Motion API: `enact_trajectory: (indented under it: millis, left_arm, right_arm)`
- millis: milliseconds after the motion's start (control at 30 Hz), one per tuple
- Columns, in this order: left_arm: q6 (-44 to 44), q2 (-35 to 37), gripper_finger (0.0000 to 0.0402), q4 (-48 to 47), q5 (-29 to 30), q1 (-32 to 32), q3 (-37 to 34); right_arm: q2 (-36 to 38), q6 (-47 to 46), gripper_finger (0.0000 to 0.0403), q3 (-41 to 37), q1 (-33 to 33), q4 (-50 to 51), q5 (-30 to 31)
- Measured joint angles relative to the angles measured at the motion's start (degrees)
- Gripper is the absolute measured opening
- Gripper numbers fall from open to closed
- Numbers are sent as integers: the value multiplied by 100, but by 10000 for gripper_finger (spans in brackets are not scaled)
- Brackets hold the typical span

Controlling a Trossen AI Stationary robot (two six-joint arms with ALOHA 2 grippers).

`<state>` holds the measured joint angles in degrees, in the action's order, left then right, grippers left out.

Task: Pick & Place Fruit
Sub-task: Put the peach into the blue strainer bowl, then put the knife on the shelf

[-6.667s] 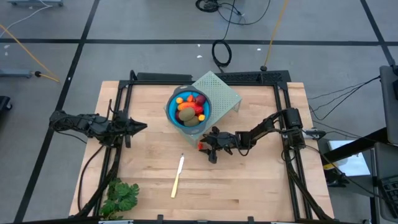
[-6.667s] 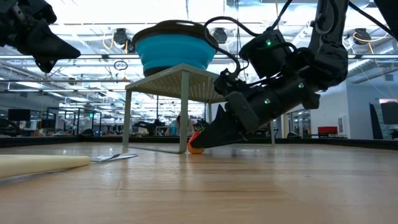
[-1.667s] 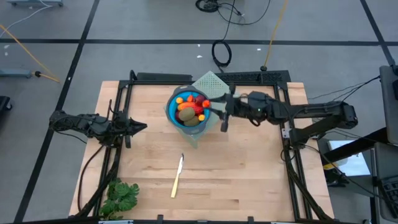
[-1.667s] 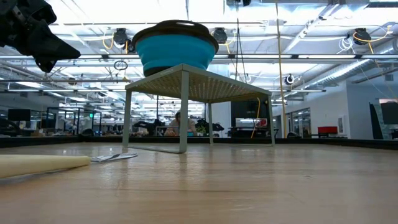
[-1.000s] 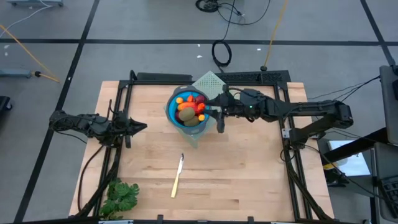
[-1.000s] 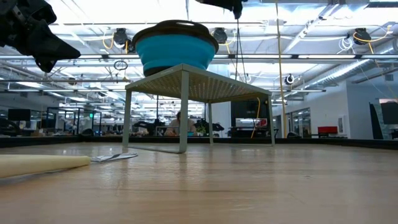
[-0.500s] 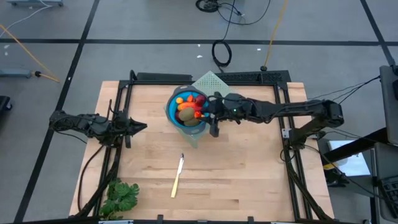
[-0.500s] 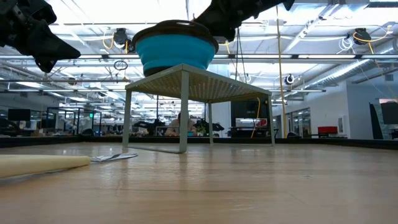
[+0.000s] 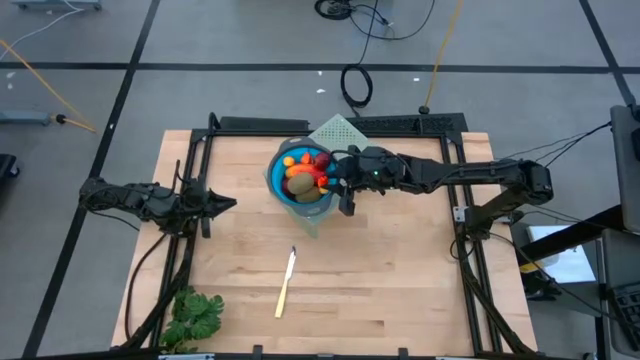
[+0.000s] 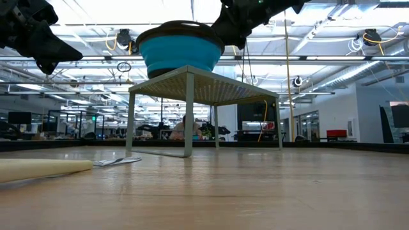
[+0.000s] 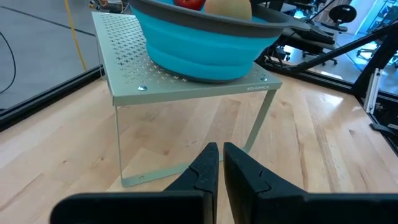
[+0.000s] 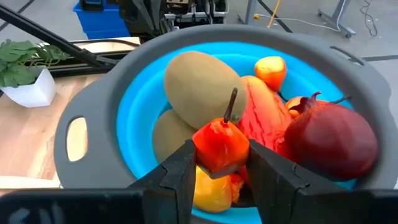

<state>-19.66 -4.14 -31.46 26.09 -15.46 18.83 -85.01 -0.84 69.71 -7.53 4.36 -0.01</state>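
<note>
One wooden table [image 9: 400, 290], open workshop hall beyond.

No readable text, label or number anywhere

Bright, even overhead light washed the tabletop [image 9: 400, 280] with only soft shadows. At table height, ceiling lamps [image 10: 121, 35] glared white, leaving the near boards blurred and the left claw [image 10: 38, 38] silhouetted.

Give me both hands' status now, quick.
Left hand: shut, empty, idle at the table's left.
Right hand: shut on small red-orange fruit above the blue bowl.
</note>
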Motion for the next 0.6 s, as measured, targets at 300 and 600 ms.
enact_trajectory:
  millis: [300,600]
  left_arm:
    - [0,0,24,-2,0,0,0]
    - [-5,0,24,-2,0,0,0]
  right_arm:
    - [0,0,150,0,0,0,-2]
    - [0,1,175,0,0,-2,-4]
